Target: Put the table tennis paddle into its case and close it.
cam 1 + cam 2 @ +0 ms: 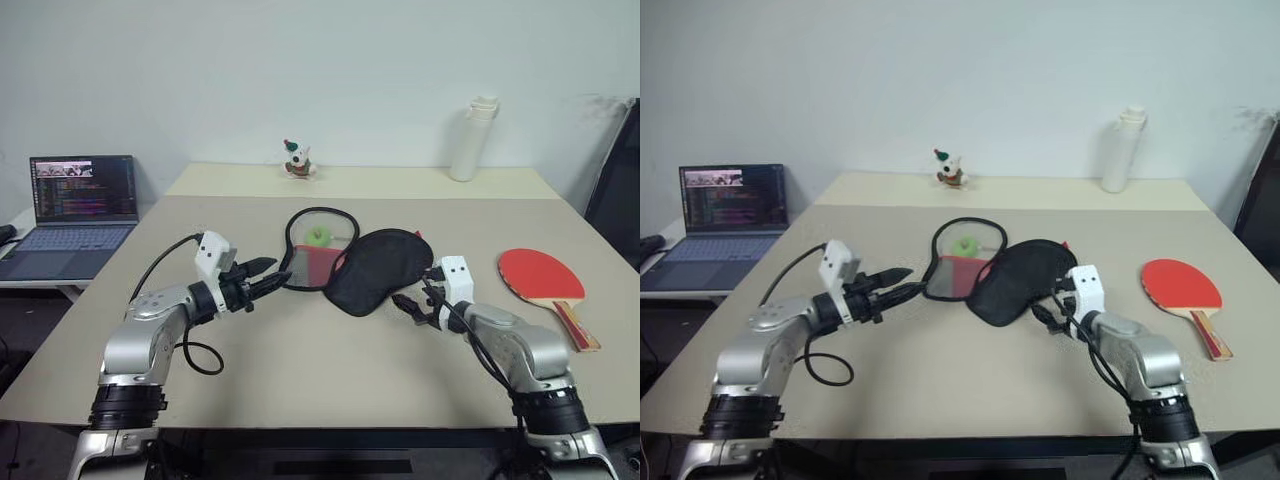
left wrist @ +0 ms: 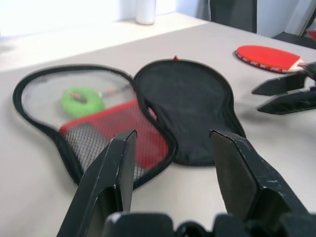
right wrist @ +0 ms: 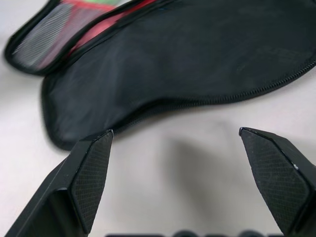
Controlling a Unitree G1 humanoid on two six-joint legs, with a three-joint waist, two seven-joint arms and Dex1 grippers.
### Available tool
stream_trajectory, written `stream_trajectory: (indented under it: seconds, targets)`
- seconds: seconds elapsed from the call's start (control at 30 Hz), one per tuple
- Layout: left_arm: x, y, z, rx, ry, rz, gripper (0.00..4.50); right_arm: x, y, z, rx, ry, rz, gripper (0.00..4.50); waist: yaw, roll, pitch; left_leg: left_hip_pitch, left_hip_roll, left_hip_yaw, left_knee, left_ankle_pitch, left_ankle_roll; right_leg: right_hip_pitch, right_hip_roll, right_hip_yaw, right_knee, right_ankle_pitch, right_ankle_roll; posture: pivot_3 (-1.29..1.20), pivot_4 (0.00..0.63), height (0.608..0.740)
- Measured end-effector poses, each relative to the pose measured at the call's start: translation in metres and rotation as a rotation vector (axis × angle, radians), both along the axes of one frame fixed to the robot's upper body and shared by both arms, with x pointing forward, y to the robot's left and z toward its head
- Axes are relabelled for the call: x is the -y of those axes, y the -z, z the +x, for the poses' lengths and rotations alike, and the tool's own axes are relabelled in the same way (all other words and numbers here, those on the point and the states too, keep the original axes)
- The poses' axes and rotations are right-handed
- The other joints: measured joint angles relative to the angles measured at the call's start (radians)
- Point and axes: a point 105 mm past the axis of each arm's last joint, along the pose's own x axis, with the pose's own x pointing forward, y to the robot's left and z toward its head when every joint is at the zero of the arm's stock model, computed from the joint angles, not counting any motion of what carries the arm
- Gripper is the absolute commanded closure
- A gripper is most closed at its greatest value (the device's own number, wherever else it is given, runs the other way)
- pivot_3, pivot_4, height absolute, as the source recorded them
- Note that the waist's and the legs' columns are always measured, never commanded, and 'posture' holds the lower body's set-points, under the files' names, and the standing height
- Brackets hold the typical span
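The case (image 1: 378,266) lies unzipped and spread flat in the middle of the table. Its black fabric half is on the right; its mesh half (image 1: 315,240), with red lining and a green ring inside, is on the left. The table tennis paddle (image 1: 541,276) rests red face up at the right, handle toward the near edge, apart from the case. My left gripper (image 1: 278,272) hovers open and empty just left of the mesh half. My right gripper (image 1: 405,300) stands wide open and empty, just short of the black half's near edge (image 3: 163,106).
A white bottle (image 1: 472,140) and a small figurine (image 1: 297,160) stand at the back of the table (image 1: 300,350). A laptop (image 1: 80,205) sits on a lower surface to the left. A dark chair (image 1: 615,190) stands at the far right.
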Motion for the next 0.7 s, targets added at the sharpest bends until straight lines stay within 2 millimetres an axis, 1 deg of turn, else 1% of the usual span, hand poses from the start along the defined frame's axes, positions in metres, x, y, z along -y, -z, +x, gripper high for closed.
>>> stream_trajectory:
  seconds: [0.07, 0.23, 0.33, 0.47, 0.57, 0.63, 0.7]
  targets:
    - [-0.001, 0.004, -0.003, -0.014, -0.002, -0.008, 1.96, -0.007, 0.002, 0.004, -0.007, 0.002, 0.015, 0.0, 0.002, 0.0, 0.0, 0.0, 0.0, -0.001, 0.0, 0.0, 0.0, 0.0, 0.0, -0.001, 0.0, 0.0, 0.0, 0.0, 0.15, 0.74]
    - [0.002, -0.003, -0.003, 0.006, -0.001, -0.017, 1.96, -0.022, 0.006, 0.009, -0.036, -0.011, 0.04, 0.0, 0.0, 0.0, 0.0, 0.001, 0.001, -0.001, 0.0, 0.0, 0.0, 0.0, 0.001, -0.001, 0.001, 0.0, 0.0, 0.0, 0.15, 0.74]
    - [0.005, -0.008, -0.004, 0.022, 0.01, -0.022, 1.96, -0.032, 0.013, 0.009, -0.061, -0.027, 0.043, 0.0, -0.002, 0.0, 0.0, 0.001, 0.001, -0.001, 0.0, 0.0, 0.0, 0.0, 0.001, -0.001, 0.001, 0.0, 0.0, 0.0, 0.15, 0.74]
    - [0.007, -0.01, -0.003, 0.028, 0.017, -0.023, 1.96, -0.049, 0.013, 0.009, -0.067, -0.063, 0.051, 0.0, -0.004, 0.0, 0.0, 0.001, 0.001, -0.001, 0.0, 0.0, 0.0, -0.001, 0.001, -0.001, 0.002, 0.0, 0.0, 0.0, 0.15, 0.74]
    - [0.01, -0.015, -0.002, 0.041, 0.029, -0.021, 1.96, -0.068, 0.013, 0.007, -0.068, -0.102, 0.067, 0.0, -0.009, 0.0, 0.0, 0.0, 0.001, -0.001, 0.0, 0.0, 0.0, -0.001, 0.001, -0.001, 0.002, 0.0, 0.0, 0.0, 0.15, 0.74]
    - [0.012, -0.016, -0.002, 0.045, 0.035, -0.019, 1.92, -0.079, 0.013, 0.005, -0.061, -0.125, 0.074, 0.39, -0.01, 0.0, 0.0, 0.0, 0.001, -0.001, 0.0, 0.0, 0.0, -0.001, 0.001, -0.001, 0.002, 0.0, 0.0, 0.0, 0.15, 0.74]
    - [0.013, -0.015, -0.002, 0.042, 0.041, -0.017, 1.92, -0.082, 0.011, 0.005, -0.054, -0.129, 0.083, 0.92, -0.01, 0.0, 0.0, 0.0, 0.001, -0.001, 0.0, 0.0, 0.0, -0.001, 0.001, -0.001, 0.002, 0.0, 0.0, 0.0, 0.15, 0.74]
